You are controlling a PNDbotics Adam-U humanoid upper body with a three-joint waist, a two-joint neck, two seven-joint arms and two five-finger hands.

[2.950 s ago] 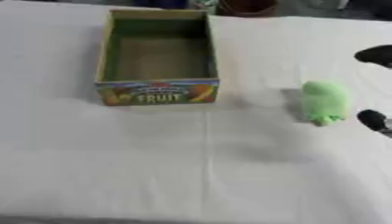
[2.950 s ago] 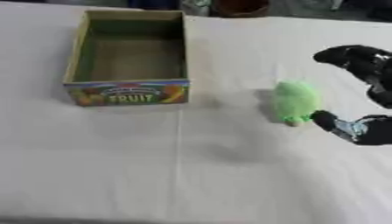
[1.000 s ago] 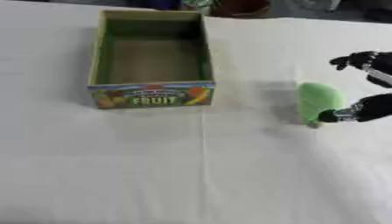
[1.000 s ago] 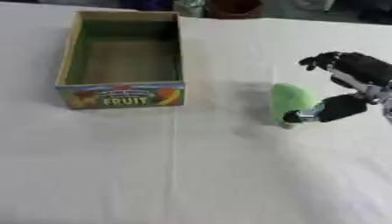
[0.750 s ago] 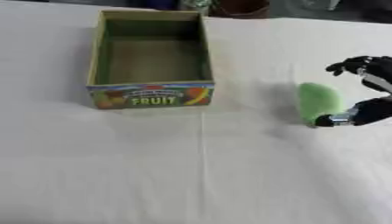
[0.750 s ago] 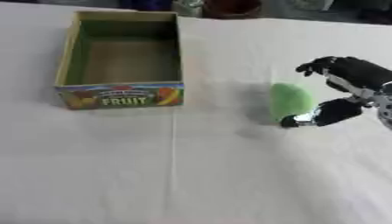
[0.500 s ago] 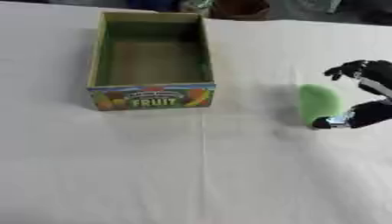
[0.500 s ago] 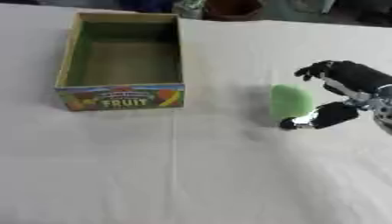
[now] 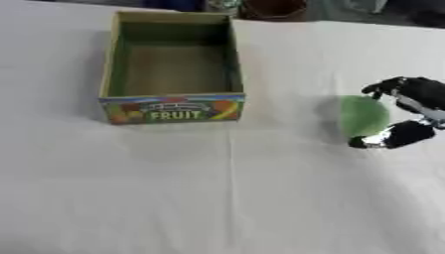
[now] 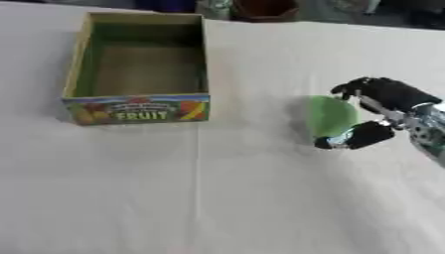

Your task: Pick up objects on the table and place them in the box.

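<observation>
A green rounded object (image 10: 331, 116) lies on the white table right of centre. My right hand (image 10: 382, 111) reaches in from the right edge and is open around it, fingers over its far side and thumb at its near side. The open cardboard box (image 9: 172, 108) printed FRUIT stands at the upper left, and its inside looks empty. The box is well apart from the green object, to its left. My left hand shows in neither view.
Dark containers (image 9: 274, 8) stand along the far edge behind the box. A fold line (image 9: 231, 188) runs down the white cloth near the middle.
My right hand has moved in from the right edge and put its open fingers and thumb on either side of the green object. The object has stayed at about the same spot.
</observation>
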